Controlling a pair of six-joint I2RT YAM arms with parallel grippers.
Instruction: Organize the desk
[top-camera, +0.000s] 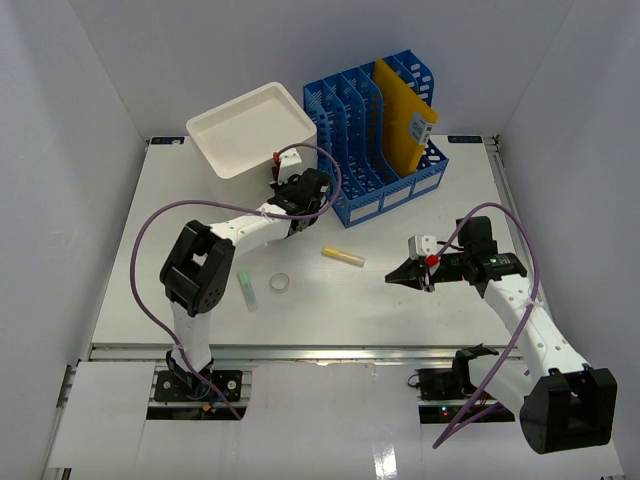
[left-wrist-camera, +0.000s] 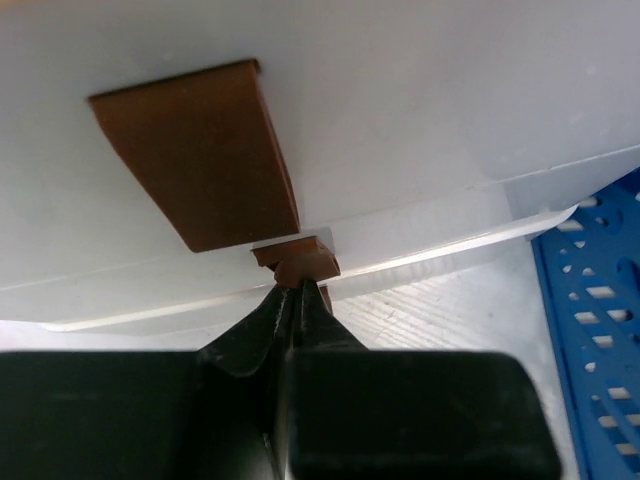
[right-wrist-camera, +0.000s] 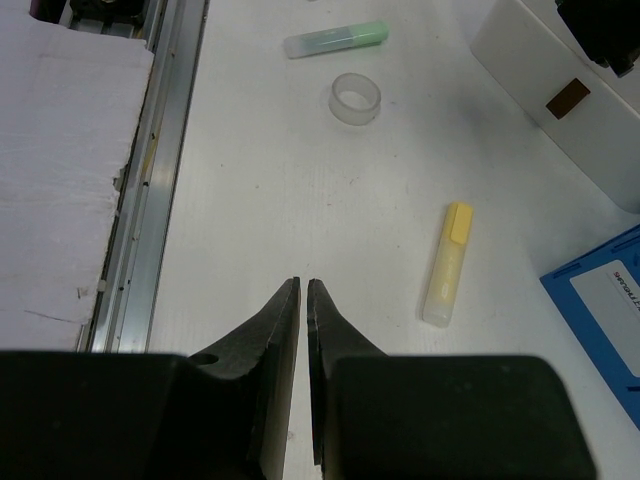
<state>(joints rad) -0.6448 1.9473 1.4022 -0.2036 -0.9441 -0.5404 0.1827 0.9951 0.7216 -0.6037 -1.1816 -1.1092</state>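
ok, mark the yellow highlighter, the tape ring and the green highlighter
yellow highlighter (right-wrist-camera: 445, 275), right wrist view, middle of its barrel
tape ring (right-wrist-camera: 356, 116), right wrist view, near wall of the ring
green highlighter (right-wrist-camera: 335, 40), right wrist view, middle of its barrel

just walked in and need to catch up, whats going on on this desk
The left gripper is pinched shut on a small brown tab on the front of the white box at the back of the desk. The right gripper is shut and empty, over bare desk. A yellow marker, a green marker and a clear tape ring lie loose on the desk.
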